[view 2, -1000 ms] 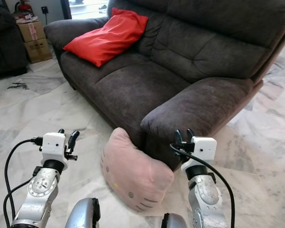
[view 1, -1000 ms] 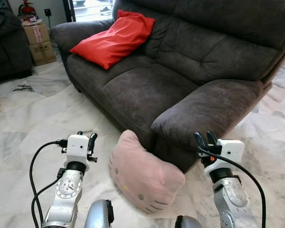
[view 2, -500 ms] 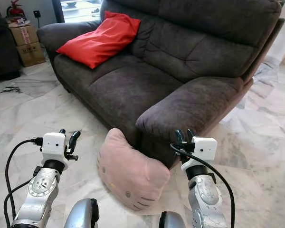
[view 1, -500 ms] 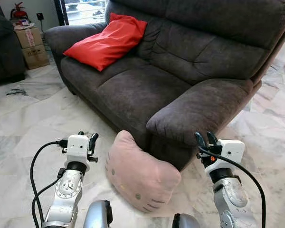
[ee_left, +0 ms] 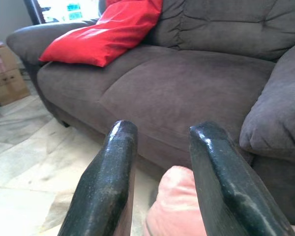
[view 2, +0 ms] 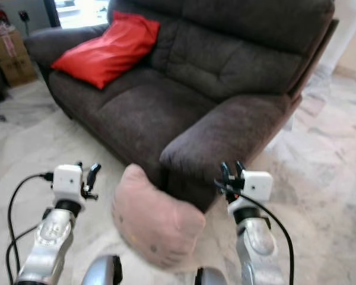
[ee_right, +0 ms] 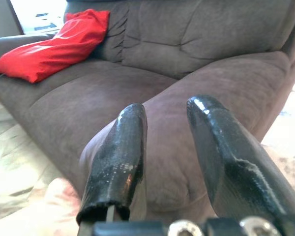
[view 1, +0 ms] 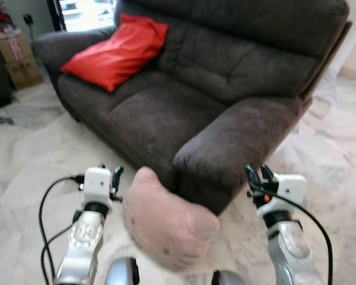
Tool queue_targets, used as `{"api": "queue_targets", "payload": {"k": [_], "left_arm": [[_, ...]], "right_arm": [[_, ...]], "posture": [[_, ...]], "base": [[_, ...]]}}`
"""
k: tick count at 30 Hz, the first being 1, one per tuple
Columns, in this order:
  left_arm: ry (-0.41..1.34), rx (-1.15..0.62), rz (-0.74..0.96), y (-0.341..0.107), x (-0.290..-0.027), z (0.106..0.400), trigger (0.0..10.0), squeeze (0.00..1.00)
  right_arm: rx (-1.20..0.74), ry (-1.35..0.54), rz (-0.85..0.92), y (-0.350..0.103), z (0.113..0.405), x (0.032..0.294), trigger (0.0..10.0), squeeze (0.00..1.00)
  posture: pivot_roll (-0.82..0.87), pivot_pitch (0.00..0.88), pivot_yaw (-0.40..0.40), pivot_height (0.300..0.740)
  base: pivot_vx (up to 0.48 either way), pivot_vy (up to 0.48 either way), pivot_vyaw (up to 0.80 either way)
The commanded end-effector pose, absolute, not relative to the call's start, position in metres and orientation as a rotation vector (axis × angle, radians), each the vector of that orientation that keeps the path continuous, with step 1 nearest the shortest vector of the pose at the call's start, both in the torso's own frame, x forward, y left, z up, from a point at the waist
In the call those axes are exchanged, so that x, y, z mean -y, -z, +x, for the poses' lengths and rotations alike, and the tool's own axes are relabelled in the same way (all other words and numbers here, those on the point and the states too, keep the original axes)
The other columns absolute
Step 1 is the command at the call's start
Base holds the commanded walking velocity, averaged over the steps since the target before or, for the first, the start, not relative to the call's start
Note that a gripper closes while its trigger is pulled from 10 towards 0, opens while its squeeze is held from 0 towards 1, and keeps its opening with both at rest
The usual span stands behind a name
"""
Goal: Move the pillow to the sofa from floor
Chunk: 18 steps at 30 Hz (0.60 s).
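Observation:
A pink cat-face pillow (view 1: 166,222) lies on the marble floor, leaning against the front of the dark grey sofa (view 1: 184,107) below its armrest (view 1: 237,142). My left gripper (view 1: 110,175) is held up just left of the pillow, open and empty. On the pillow's right, level with the armrest front, my right gripper (view 1: 258,176) is also open with nothing in it. In the left wrist view the pillow's pink corner (ee_left: 179,206) sits just beyond the black fingers (ee_left: 113,182).
A red cushion (view 1: 115,50) rests on the sofa's far seat against the backrest. Cardboard boxes (view 1: 15,50) stand at the back left by a doorway. Open marble floor (view 1: 29,148) spreads to the left and to the right of the sofa.
The whole picture has shifted left and blurred, so the camera has turned to the right. Both grippers keep their raised, open pose. The pillow has not moved.

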<state>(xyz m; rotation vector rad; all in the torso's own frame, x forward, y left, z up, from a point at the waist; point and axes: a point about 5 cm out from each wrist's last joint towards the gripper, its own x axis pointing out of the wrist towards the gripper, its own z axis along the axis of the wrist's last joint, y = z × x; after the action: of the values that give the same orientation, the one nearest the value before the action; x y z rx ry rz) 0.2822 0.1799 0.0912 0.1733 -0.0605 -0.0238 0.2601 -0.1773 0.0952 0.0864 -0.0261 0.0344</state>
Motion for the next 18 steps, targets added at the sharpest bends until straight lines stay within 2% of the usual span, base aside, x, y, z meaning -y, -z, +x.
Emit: {"api": "queue_targets", "payload": {"k": [1, 11, 18], "left_arm": [[0.022, 0.043, 0.166, -0.0889, -0.1820, 0.2823, 10.0, 0.00], [0.025, 0.049, 0.178, -0.0899, -0.1819, 0.2824, 10.0, 0.00], [0.040, 0.046, 0.181, -0.0889, -0.1792, 0.2823, 10.0, 0.00]], "right_arm": [[0.023, -0.035, 0.091, -0.0956, 0.2616, 0.1767, 10.0, 0.00], [0.017, -0.031, 0.091, -0.0947, 0.2613, 0.1766, 10.0, 0.00], [0.007, -0.029, 0.092, -0.0918, 0.2611, 0.1760, 10.0, 0.00]], "posture": [[-0.01, 0.000, -0.061, 0.605], [-0.01, 0.000, -0.059, 0.605], [-0.01, 0.000, -0.059, 0.605]], "base": [[0.281, 0.000, 0.00], [0.279, 0.000, 0.00], [0.000, 0.000, 0.00]]}}
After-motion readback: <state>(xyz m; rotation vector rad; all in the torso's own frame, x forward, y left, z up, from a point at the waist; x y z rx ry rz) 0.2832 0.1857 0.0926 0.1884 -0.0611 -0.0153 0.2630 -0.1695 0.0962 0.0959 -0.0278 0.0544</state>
